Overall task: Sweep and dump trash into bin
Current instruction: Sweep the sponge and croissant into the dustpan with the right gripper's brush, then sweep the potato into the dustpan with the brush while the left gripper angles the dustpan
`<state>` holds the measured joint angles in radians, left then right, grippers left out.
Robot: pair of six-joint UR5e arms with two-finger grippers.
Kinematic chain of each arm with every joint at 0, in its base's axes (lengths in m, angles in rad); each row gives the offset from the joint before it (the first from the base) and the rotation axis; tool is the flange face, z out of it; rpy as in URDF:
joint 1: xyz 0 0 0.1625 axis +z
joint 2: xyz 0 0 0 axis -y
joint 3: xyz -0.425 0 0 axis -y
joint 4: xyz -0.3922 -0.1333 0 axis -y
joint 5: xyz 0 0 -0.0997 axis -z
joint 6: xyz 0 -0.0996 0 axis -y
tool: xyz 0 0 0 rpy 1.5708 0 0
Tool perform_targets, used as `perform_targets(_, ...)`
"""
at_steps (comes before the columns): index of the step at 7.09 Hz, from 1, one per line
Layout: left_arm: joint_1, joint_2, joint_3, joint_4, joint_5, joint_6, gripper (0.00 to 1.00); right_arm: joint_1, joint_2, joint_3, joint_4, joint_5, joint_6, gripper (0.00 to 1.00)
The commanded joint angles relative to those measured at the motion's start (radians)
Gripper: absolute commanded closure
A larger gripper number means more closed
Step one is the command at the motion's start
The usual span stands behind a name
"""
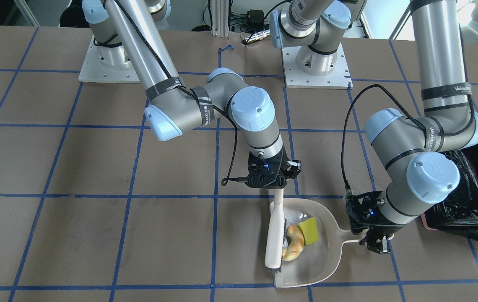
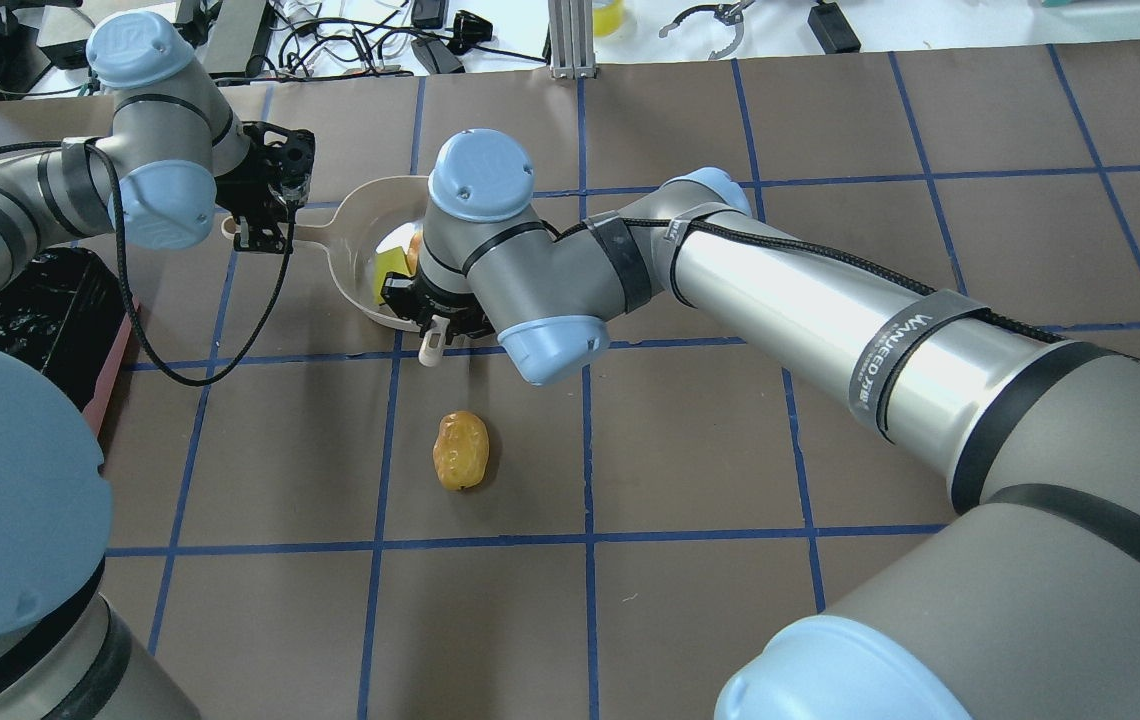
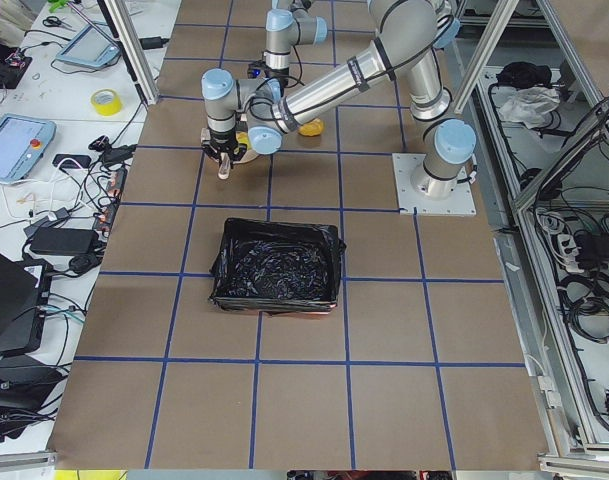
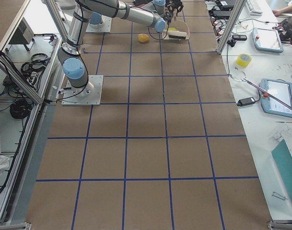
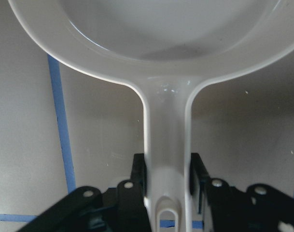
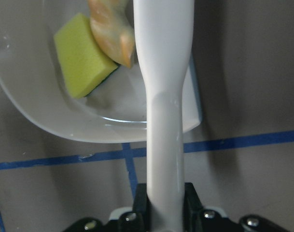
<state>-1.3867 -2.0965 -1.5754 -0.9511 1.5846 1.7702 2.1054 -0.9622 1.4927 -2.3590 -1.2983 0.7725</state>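
The beige dustpan (image 1: 327,256) lies on the table with the golden croissant (image 1: 292,247) and the yellow-green sponge wedge (image 1: 308,230) inside it. My left gripper (image 1: 375,242) is shut on the dustpan handle (image 5: 166,145). My right gripper (image 1: 279,184) is shut on the white brush (image 1: 274,235), whose head rests at the pan's open mouth beside the croissant (image 6: 110,29) and the sponge (image 6: 81,60). The amber potato piece (image 2: 460,450) lies alone on the table, on my side of the pan. The pink bin with its black bag (image 1: 474,188) stands beyond my left arm.
The table is brown paper with a blue tape grid. The bin (image 2: 30,300) sits at my far left, close to the left arm's elbow. The two arm bases (image 1: 314,63) stand at the robot-side edge. Cables and tablets lie off the table's ends.
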Motion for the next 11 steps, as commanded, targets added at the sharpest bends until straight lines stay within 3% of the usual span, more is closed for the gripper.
perform_targets(1,0.0,0.006,-0.002,0.0,0.0,0.0,1.0,0.042,0.0,-0.031,0.009,0.034,0.073,1.0)
perform_targets(3,0.001,0.026,-0.011,-0.008,0.0,0.006,1.0,0.027,-0.039,-0.019,0.091,-0.05,0.022,1.0)
perform_targets(5,0.012,0.062,-0.031,-0.014,0.0,0.031,1.0,-0.001,-0.133,-0.012,0.284,-0.128,-0.054,1.0)
perform_targets(7,0.082,0.166,-0.156,-0.015,0.003,0.164,1.0,-0.045,-0.273,0.018,0.474,-0.144,-0.059,1.0)
perform_targets(9,0.104,0.306,-0.379,-0.002,0.0,0.161,1.0,-0.058,-0.404,0.181,0.484,-0.147,-0.053,1.0)
perform_targets(11,0.12,0.395,-0.559,0.116,0.002,0.179,1.0,-0.032,-0.591,0.389,0.448,-0.127,0.02,1.0)
